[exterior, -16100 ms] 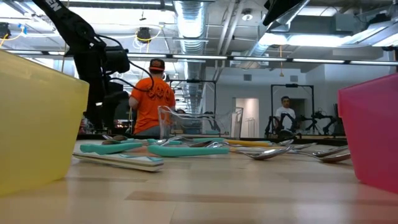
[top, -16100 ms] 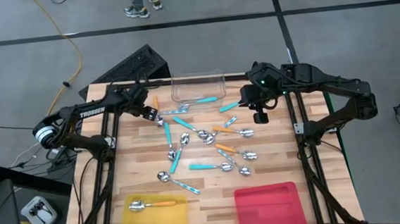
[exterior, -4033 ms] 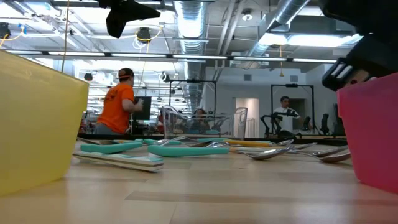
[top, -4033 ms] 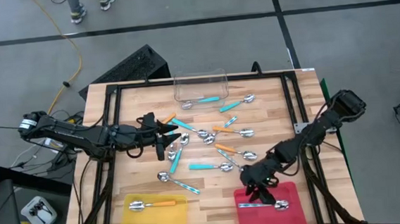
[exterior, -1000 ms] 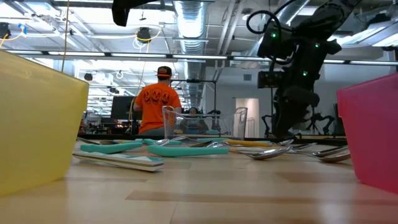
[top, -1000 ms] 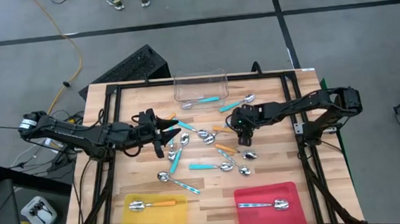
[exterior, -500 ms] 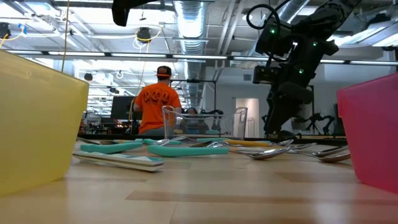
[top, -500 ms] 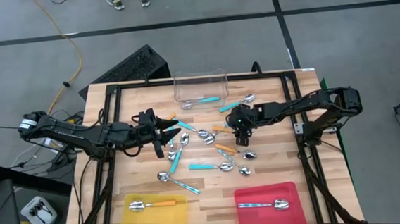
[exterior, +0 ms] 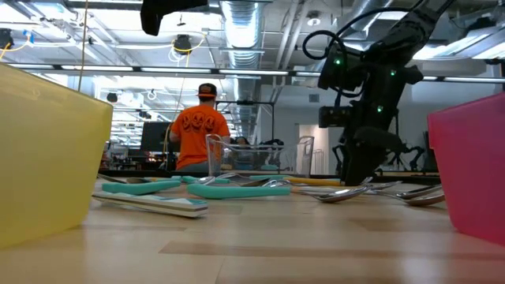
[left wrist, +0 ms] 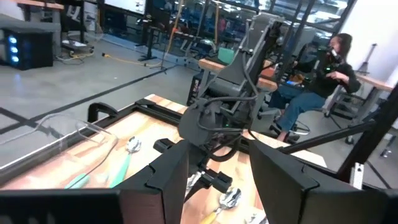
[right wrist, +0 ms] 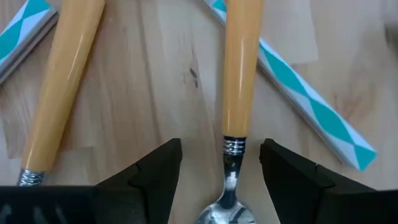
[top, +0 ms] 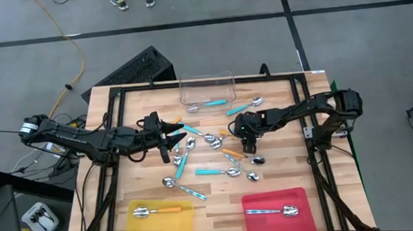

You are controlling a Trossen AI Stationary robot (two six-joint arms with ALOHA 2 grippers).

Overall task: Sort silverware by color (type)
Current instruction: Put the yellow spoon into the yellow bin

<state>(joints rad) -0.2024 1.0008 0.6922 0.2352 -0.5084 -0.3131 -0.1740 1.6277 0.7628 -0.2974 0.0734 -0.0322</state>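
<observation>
Several spoons [top: 212, 170] with teal, orange or teal-and-white patterned handles lie scattered on the middle of the wooden table. My right gripper [right wrist: 221, 163] points down, open, low over an orange-handled spoon [right wrist: 239, 68]. Its fingers stand on either side of the spoon's neck [right wrist: 235, 147] without touching it. In the high view this gripper [top: 246, 132] is right of the table's centre. My left gripper [top: 172, 137] hovers level at centre left. It is open, and the left wrist view shows nothing between its fingers [left wrist: 177, 168].
A yellow tray [top: 138, 226] at the near left holds an orange-handled spoon [top: 157, 211]. A red tray [top: 300, 196] at the near right holds a spoon with a teal-and-white patterned handle. A clear tub [top: 206, 86] at the far edge holds a teal spoon. People move in the room behind.
My right gripper has moved a little toward the table's left edge and down onto the spoons, and has opened. The left arm has moved and risen.
</observation>
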